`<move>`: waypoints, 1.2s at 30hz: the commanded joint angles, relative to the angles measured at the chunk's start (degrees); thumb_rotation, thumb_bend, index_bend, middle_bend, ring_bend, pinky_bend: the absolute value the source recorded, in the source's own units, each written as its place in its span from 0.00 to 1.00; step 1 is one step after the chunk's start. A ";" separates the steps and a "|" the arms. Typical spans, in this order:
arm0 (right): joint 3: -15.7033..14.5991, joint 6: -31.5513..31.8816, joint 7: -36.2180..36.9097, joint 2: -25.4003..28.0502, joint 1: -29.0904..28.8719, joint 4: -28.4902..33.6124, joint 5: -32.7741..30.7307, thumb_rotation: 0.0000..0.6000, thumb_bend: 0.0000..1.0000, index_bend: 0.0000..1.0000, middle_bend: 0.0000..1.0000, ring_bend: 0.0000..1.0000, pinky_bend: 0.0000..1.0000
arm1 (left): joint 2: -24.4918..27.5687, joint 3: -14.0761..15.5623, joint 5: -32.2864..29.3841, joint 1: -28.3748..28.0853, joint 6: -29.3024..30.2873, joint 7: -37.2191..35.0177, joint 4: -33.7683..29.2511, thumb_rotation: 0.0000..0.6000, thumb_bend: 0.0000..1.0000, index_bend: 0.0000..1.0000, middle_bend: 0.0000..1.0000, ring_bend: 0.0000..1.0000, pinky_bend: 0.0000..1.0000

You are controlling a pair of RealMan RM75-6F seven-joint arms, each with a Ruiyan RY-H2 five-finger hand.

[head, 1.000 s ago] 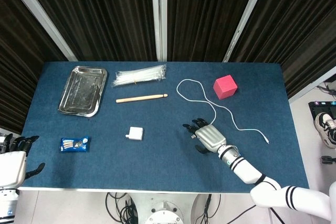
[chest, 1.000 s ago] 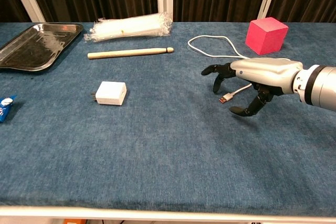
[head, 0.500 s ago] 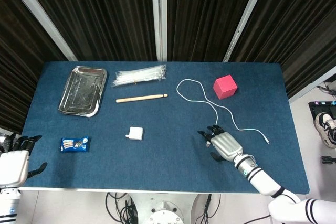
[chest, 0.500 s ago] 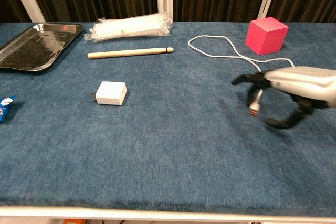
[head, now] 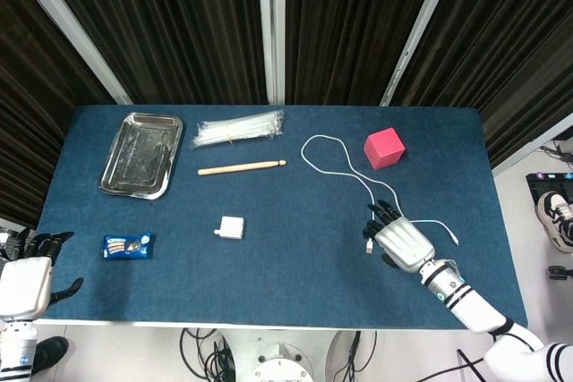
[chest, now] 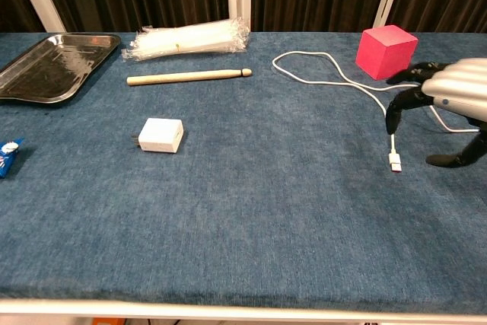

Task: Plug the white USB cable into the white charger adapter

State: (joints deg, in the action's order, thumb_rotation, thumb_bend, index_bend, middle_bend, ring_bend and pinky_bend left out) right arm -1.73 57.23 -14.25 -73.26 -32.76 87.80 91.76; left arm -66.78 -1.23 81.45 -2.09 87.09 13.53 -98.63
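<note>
Cable plug [chest: 395, 162] now lies on table [head: 286, 284], flat, past your right hand's [head: 405, 243] fingertips [chest: 396, 106]. Half second ago plug hung under those fingers; now fingers look spread, holding nothing, though chest view cuts hand at edge, so not sure. Plug has slid right, further from white charger [head: 232, 227], which sits well apart to left. Your left hand [head: 25, 279] waits open at near left corner. You likely need to grab plug again.
</note>
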 commanded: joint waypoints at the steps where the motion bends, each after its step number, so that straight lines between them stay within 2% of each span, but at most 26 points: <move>1: -0.53 -1.00 -0.88 -2.08 -2.17 -4.56 3.61 1.00 0.17 0.41 0.29 0.03 0.00 | 0.15 0.00 -0.15 0.26 0.20 0.15 -0.37 1.00 0.16 0.22 0.24 0.15 0.00; 7: -2.37 1.57 2.39 -5.39 -3.09 -12.38 8.84 1.00 0.16 0.42 0.29 0.04 0.00 | 0.38 0.10 -0.35 0.76 0.48 0.30 -1.13 1.00 0.16 0.22 0.24 0.15 0.00; 16: -3.01 4.00 6.67 -9.18 -3.05 -19.55 10.03 1.00 0.16 0.42 0.29 0.04 0.00 | 0.53 0.12 -0.43 0.83 0.10 0.82 -1.86 1.00 0.16 0.22 0.24 0.15 0.00; 21: -2.66 5.04 8.19 -11.54 -3.45 -21.69 10.28 1.00 0.17 0.42 0.30 0.05 0.00 | 0.67 0.06 -0.64 0.99 0.14 0.96 -2.15 1.00 0.16 0.22 0.24 0.15 0.00; 25: -2.24 5.15 8.54 -13.09 -3.95 -22.95 10.06 1.00 0.21 0.42 0.31 0.05 0.00 | 0.62 0.01 -0.92 1.07 -0.01 0.90 -2.12 1.00 0.16 0.22 0.24 0.15 0.00; 36: -2.51 5.67 9.63 -13.93 -4.14 -24.56 9.52 1.00 0.28 0.50 0.34 0.07 0.00 | 0.45 -0.03 -1.47 1.12 -0.61 0.83 -2.06 1.00 0.16 0.22 0.23 0.15 0.00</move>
State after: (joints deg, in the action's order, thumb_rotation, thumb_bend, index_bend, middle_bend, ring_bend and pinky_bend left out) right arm -4.22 62.88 -4.64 -87.19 -36.91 63.26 101.31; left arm -66.33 -1.25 79.98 -0.98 86.48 14.36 -100.69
